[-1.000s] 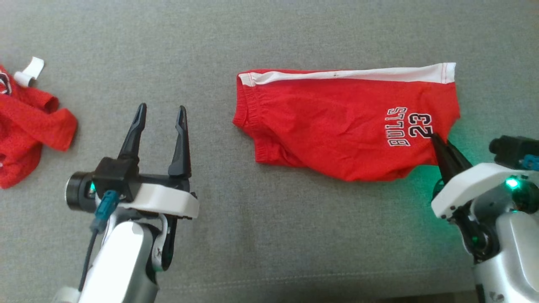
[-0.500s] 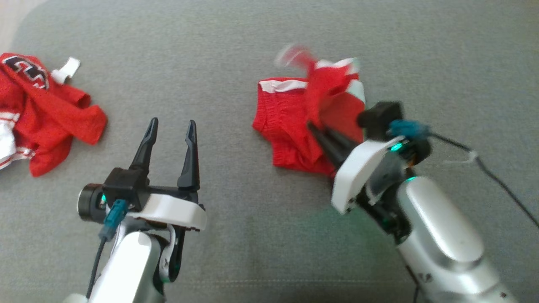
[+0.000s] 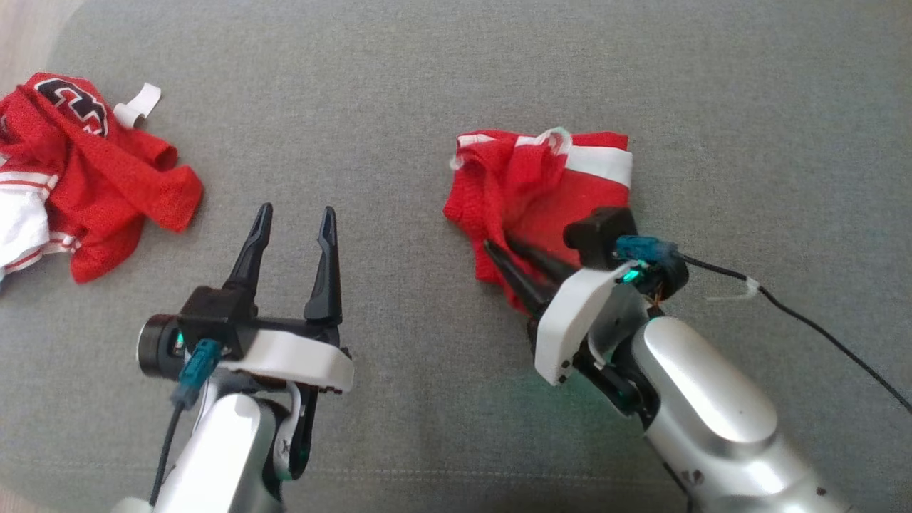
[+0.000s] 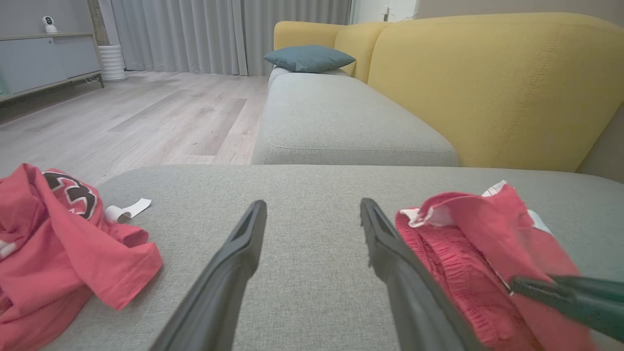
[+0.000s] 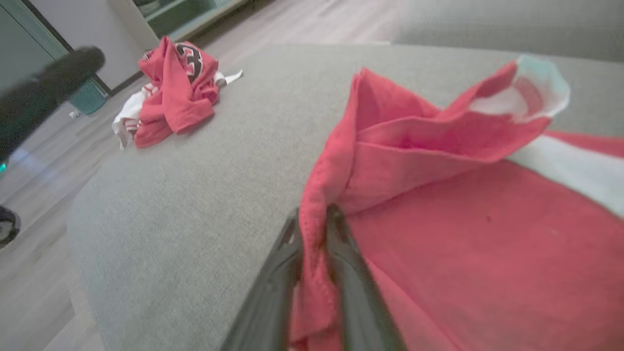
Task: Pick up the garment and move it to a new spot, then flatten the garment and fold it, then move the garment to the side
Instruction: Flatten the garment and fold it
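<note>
Looking down from the head, a big flat grey cloth sofa cushion [image 3: 399, 85] lies under everything. The red cloth shorts with a white side stripe [image 3: 556, 192] lie on it, a little right of the middle, bunched up and partly folded over. The right gripper [image 3: 500, 246] comes in from the lower right, and its two dark fingers pinch the near left edge of the shorts. The left gripper [image 3: 296, 210] hangs over bare cushion to the left of the shorts, well apart from them. Its fingers are spread wide with nothing between them. Far off at the left edge sits a crumpled red and white jersey [image 3: 92, 185], with a small curled white strip [image 3: 139, 107] just beside it. A thin black cable [image 3: 819, 328] runs from the right wrist off to the right.

From the left wrist, the left gripper [image 4: 314, 204] has its fingers wide apart over the grey cushion. The shorts [image 4: 453, 243] are a raised red lump on the right. The right gripper's fingers [image 4: 575, 297] reach into them from the lower right corner. The jersey [image 4: 63, 243] is on the left. Behind are a yellow sofa back [image 4: 487, 87], a blue-green pillow [image 4: 309, 56] and a pale wood floor [image 4: 146, 117].

From the right wrist, the right gripper [image 5: 313, 219] is clenched on a red hem of the shorts [image 5: 463, 234], and the cloth runs up between its two fingers. The rest of the shorts spreads out to the right, with one flap standing up. The jersey [image 5: 178, 87] lies far back on the left of the cushion.
</note>
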Available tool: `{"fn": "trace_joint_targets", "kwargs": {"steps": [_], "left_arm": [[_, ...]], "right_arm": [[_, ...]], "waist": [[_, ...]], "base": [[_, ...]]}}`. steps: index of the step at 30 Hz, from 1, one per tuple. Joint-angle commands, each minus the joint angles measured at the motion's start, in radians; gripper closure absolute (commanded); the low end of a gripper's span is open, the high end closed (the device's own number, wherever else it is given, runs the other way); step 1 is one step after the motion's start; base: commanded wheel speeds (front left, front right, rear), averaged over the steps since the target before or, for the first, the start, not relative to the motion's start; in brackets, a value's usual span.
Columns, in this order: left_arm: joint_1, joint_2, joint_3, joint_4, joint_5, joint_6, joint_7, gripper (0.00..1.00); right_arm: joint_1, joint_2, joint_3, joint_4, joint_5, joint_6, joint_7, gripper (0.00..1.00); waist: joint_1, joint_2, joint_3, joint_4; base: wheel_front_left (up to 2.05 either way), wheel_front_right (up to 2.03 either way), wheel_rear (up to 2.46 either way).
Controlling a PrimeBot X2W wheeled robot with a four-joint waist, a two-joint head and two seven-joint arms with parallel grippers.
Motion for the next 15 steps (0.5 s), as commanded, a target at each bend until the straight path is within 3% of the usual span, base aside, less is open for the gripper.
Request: {"fn": "trace_joint_targets", "kwargs": {"steps": [1,8,15], "left_arm": [[-0.015,0.010,0.032,-0.027,-0.002,0.005,-0.013,0.00],[-0.012,0.027,0.045,-0.030,-0.002,0.014,-0.015,0.00],[-0.004,0.049,0.054,-0.042,0.004,0.025,-0.010,0.00]], "right_arm": [[-0.030,0.011,-0.002,-0.055,-0.022,0.003,-0.055,0.00],[0.053,-0.028,-0.117,-0.196,-0.078,0.003,-0.245,0.00],[0.190,-0.041,-0.321,-0.309,-0.124,0.003,-0.292,0.00]], "waist": [[0.0000,-0.0001,0.002,-0.003],[0.0000,-0.0001,-0.001,-0.028],[0.0000,-0.0001,-0.009,-0.057]], "base": [[0.00,0.00,0.00],[0.00,0.00,0.00],[0.00,0.00,0.00]]}}
